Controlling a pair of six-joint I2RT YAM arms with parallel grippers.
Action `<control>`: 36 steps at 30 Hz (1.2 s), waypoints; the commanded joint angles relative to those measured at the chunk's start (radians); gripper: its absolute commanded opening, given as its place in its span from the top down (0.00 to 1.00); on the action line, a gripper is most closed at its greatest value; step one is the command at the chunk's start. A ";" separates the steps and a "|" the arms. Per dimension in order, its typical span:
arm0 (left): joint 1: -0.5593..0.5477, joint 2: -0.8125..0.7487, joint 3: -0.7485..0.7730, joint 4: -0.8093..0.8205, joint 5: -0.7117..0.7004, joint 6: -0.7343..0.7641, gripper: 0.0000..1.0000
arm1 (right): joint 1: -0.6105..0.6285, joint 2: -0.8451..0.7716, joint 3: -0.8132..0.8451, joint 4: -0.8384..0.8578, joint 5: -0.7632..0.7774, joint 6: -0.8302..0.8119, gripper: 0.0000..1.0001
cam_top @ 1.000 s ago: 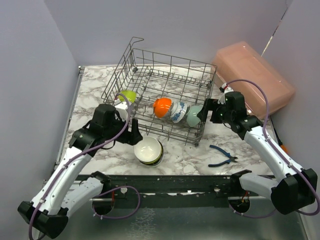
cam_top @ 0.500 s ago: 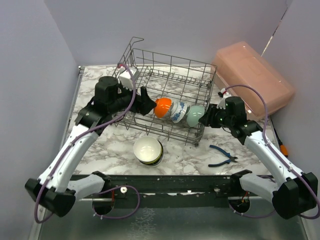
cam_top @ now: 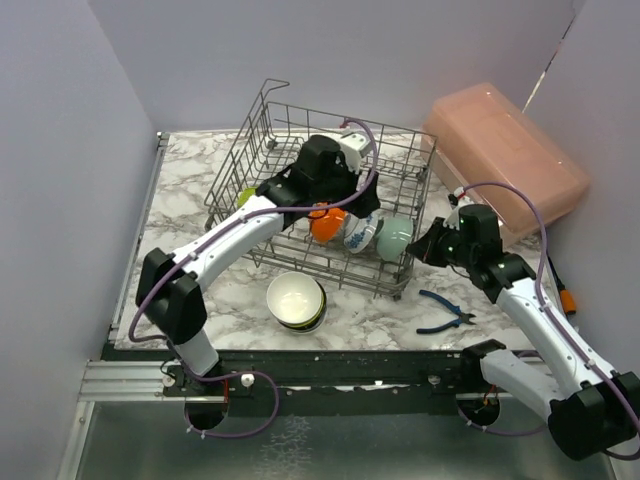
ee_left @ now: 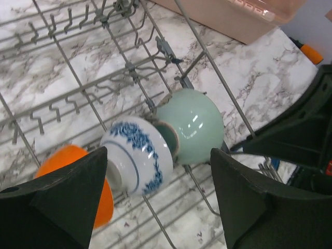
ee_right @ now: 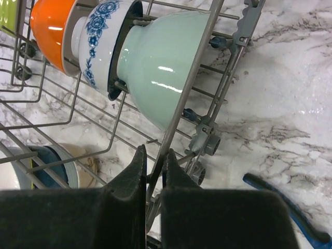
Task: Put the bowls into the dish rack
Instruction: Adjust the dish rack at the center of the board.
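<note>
While the marble table (cam_top: 180,190) is carrying everything, the dish rack (cam_top: 400,160) is standing at its middle, the pink box (cam_top: 510,150) just beside it. The left gripper (ee_left: 158,171) is hovering inside the rack with its fingers wide apart, above three bowls lying on their sides in a row: orange bowl (ee_left: 67,166), blue-patterned bowl (ee_left: 137,155) and mint green bowl (ee_left: 194,122). The right gripper (ee_right: 154,176) is pinching a wire of the rack's right wall. A stack of bowls (cam_top: 296,300) is sitting on the table in front of the rack, and blue pliers (cam_top: 445,312) are lying near it.

Marble table (cam_top: 185,172); on it dish rack (cam_top: 396,160), stacked bowls (cam_top: 296,300), blue pliers (cam_top: 445,312), pink plastic box (cam_top: 510,155)
</note>
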 commanded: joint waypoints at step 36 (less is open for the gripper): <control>-0.080 0.748 0.594 0.082 0.262 0.633 0.29 | -0.234 -0.026 -0.055 0.195 -0.274 0.048 0.32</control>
